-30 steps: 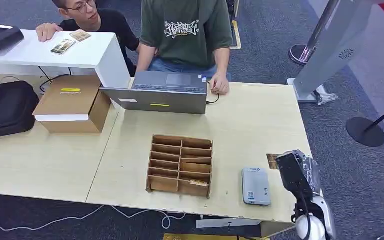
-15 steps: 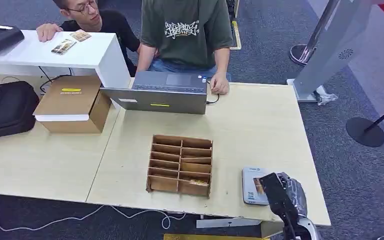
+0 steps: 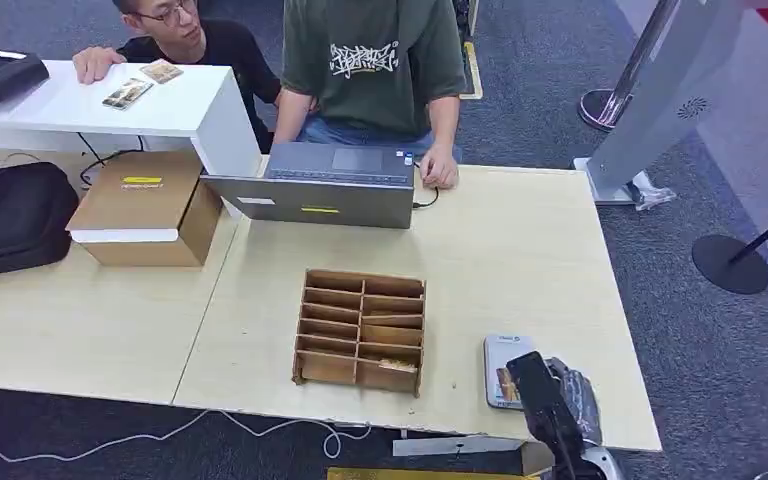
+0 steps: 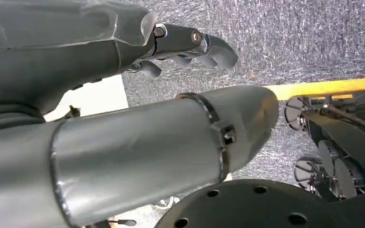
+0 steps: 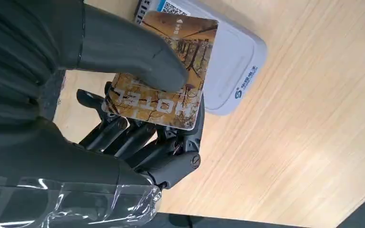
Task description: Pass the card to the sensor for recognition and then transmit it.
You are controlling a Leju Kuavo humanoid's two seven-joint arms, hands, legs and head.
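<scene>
My right hand (image 3: 550, 398) (image 5: 138, 128) holds a brown hotel card (image 5: 171, 71) (image 3: 507, 384) between its thumb and fingers, over the near edge of the grey card sensor (image 3: 505, 358) (image 5: 235, 57). The sensor lies flat on the table near its front right edge. Part of the card overlaps the sensor; whether it touches I cannot tell. My left hand (image 4: 190, 45) hangs over the grey carpet with its fingers extended and nothing in it.
A wooden slotted card rack (image 3: 361, 329) stands left of the sensor. Behind it sit a grey laptop (image 3: 325, 185), a cardboard box (image 3: 145, 205) and a black bag (image 3: 10, 215). Two people (image 3: 375, 65) are at the far side. The table's front edge (image 3: 410, 410) is close.
My right hand has carried the card leftward and toward the front edge, from beside the sensor's right side to over the sensor.
</scene>
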